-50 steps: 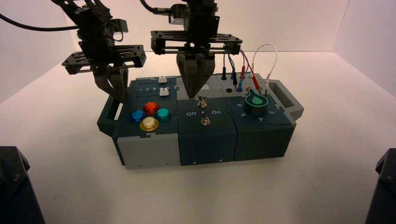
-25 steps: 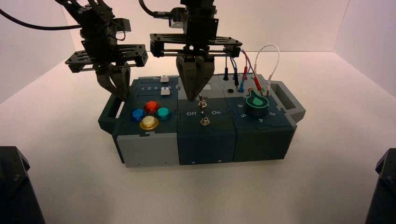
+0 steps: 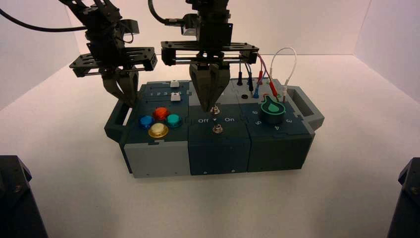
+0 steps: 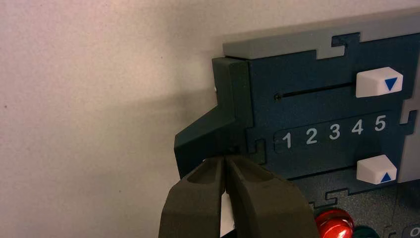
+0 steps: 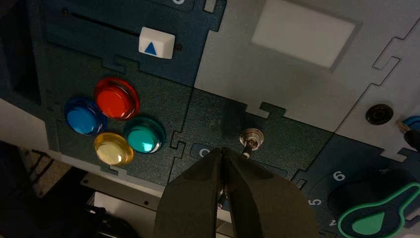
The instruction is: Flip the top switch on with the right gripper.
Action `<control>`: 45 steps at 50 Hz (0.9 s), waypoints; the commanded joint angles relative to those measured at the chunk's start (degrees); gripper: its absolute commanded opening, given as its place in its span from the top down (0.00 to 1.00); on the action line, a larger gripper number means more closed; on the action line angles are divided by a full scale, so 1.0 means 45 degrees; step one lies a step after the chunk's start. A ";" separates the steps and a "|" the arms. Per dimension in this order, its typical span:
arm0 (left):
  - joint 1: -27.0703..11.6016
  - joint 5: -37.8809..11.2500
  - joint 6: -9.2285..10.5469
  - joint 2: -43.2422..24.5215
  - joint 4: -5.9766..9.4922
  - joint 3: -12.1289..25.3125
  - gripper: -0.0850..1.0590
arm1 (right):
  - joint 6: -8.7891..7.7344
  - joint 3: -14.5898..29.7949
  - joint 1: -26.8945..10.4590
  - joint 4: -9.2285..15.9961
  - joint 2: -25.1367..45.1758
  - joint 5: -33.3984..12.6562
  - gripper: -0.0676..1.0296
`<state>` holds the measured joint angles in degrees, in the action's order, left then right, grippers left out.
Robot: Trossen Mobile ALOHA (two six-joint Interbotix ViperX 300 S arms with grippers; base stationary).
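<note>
The top switch (image 3: 215, 109) is a tiny silver toggle in the box's middle dark panel; it also shows in the right wrist view (image 5: 250, 139). My right gripper (image 3: 210, 103) is shut. Its pointed tip is low over the panel, right beside the lever on its left side, also seen in the right wrist view (image 5: 221, 151). I cannot tell whether they touch. The second toggle (image 3: 217, 129) sits nearer the box's front. My left gripper (image 3: 124, 96) is shut and hangs over the box's left handle (image 4: 213, 134).
Red (image 5: 116, 97), blue (image 5: 83, 116), yellow (image 5: 113, 148) and teal (image 5: 143, 135) buttons lie left of the switches. A green knob (image 3: 271, 108) and plugged wires (image 3: 262, 82) are on the right. Two white sliders (image 4: 379, 82) sit by the 5 mark.
My right gripper has moved down and a little right, from above and left of the top switch to right beside its lever. The left gripper has barely moved.
</note>
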<state>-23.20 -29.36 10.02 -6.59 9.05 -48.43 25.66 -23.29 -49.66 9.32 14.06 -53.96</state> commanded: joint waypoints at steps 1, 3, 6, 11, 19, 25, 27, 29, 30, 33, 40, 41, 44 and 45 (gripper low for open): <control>-0.0195 0.0195 -0.0566 -0.1016 -0.0078 0.0000 0.95 | 0.0215 0.0293 -0.0098 -0.0156 -0.0215 -0.0078 0.96; -0.0195 0.0195 -0.0566 -0.1016 -0.0078 0.0000 0.95 | 0.0273 0.0293 -0.0098 -0.0215 -0.0215 -0.0117 0.96; -0.0195 0.0176 -0.0566 -0.1035 -0.0078 0.0000 0.95 | 0.0332 0.0293 -0.0078 -0.0352 -0.0215 -0.0195 0.96; -0.0254 0.0078 -0.0586 -0.1133 -0.0078 0.0078 0.95 | 0.0391 0.0313 -0.0059 -0.0469 -0.0215 -0.0273 0.96; -0.0293 -0.0137 -0.0664 -0.1348 -0.0078 0.0234 0.95 | 0.0469 0.0352 0.0000 -0.0703 -0.0195 -0.0312 0.96; -0.0293 -0.0137 -0.0664 -0.1348 -0.0078 0.0234 0.95 | 0.0586 0.0352 0.0000 -0.0898 -0.0195 -0.0430 0.96; -0.0293 -0.0137 -0.0664 -0.1348 -0.0078 0.0215 0.95 | 0.0645 0.0371 0.0000 -0.1035 -0.0195 -0.0508 0.96; -0.0293 -0.0117 -0.0664 -0.1348 -0.0078 0.0215 0.95 | 0.0684 0.0371 0.0000 -0.1152 -0.0195 -0.0566 0.96; -0.0293 -0.0137 -0.0664 -0.1348 -0.0059 0.0234 0.95 | 0.0684 0.0352 0.0000 -0.1191 -0.0195 -0.0566 0.96; -0.0293 -0.0137 -0.0664 -0.1348 -0.0078 0.0215 0.95 | 0.0723 0.0352 0.0000 -0.1289 -0.0195 -0.0625 0.96; -0.0273 -0.0117 -0.0664 -0.1348 -0.0078 0.0215 0.95 | 0.0723 0.0371 0.0000 -0.1328 -0.0195 -0.0664 0.96; -0.0293 -0.0117 -0.0664 -0.1348 -0.0078 0.0215 0.95 | 0.0742 0.0352 0.0000 -0.1328 -0.0195 -0.0664 0.96; -0.0293 -0.0117 -0.0664 -0.1348 -0.0078 0.0215 0.95 | 0.0723 0.0332 0.0000 -0.1367 -0.0195 -0.0684 0.96; -0.0273 -0.0137 -0.0664 -0.1348 -0.0078 0.0215 0.95 | 0.0742 0.0313 0.0000 -0.1387 -0.0195 -0.0684 0.96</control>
<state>-23.29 -31.03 10.02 -7.56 9.05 -47.11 28.04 -22.32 -50.01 4.04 14.06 -56.16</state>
